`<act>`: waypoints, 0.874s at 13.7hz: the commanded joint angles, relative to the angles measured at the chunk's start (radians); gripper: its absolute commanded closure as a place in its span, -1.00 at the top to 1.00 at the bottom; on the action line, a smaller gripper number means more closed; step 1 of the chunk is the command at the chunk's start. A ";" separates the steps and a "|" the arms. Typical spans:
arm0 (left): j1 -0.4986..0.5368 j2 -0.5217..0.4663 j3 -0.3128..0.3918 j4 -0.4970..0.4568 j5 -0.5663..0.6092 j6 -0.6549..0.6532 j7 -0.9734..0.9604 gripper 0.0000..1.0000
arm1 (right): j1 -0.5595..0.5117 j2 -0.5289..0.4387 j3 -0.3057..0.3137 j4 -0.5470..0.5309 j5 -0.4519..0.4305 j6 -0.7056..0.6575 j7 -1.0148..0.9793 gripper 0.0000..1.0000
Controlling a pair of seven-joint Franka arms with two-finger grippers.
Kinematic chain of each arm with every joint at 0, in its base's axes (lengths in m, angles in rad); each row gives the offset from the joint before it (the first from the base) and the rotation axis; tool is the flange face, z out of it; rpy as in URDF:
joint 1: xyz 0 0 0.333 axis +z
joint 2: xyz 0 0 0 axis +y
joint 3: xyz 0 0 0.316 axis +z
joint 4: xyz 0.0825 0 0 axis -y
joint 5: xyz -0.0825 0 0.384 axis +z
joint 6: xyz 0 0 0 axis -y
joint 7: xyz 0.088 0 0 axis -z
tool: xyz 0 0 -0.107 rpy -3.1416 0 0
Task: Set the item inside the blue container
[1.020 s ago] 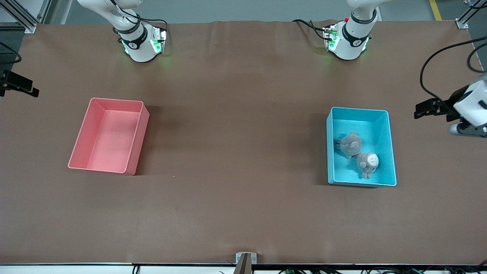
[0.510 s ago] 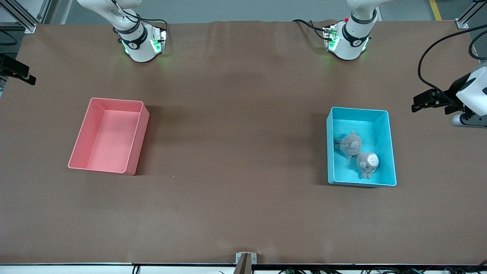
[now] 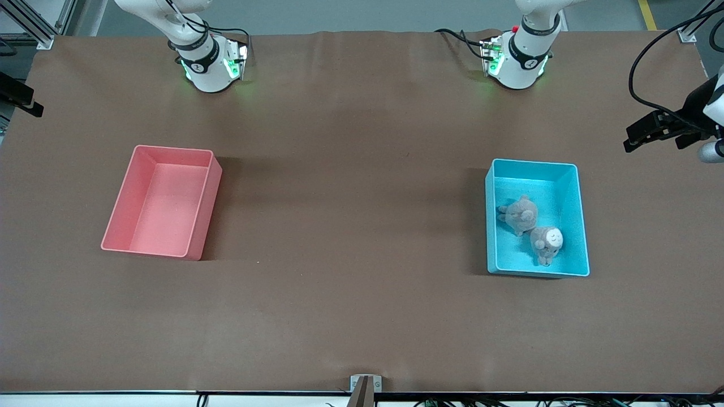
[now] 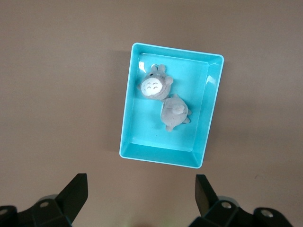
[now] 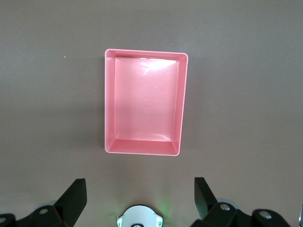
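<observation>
The blue container [image 3: 570, 174] stands toward the left arm's end of the table. Two grey plush toys lie in it, one face down [image 3: 518, 215] and one showing a white face [image 3: 547, 239]. In the left wrist view the container's rim [image 4: 124, 137] and both toys [image 4: 155, 85] [image 4: 174, 111] show from high above. My left gripper [image 4: 141, 183] hangs open and empty over bare table beside the container. My right gripper [image 5: 140, 185] is open and empty, high over the table between the pink bin and its own base.
A pink bin [image 3: 120, 208] of the same shape, with nothing in it, stands toward the right arm's end and also shows in the right wrist view [image 5: 109, 113]. The right arm's base [image 5: 139, 216] shows below the right gripper. Brown cloth covers the table.
Both hands have drifted toward the robots' side of the table at the front view's edges, the left one away from the blue container. Toys and bins have not moved.
</observation>
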 commanded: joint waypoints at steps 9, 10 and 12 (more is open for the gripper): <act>0.006 -0.005 -0.019 -0.001 -0.010 -0.003 -0.027 1.00 | -0.002 -0.043 -0.002 -0.044 -0.003 0.003 -0.004 1.00; 0.007 -0.006 -0.019 -0.001 -0.012 -0.003 -0.027 1.00 | -0.001 -0.044 -0.002 -0.045 0.001 0.002 -0.003 1.00; 0.004 -0.006 -0.019 0.001 -0.010 -0.003 -0.027 1.00 | -0.004 -0.044 0.003 -0.047 0.008 -0.006 -0.006 1.00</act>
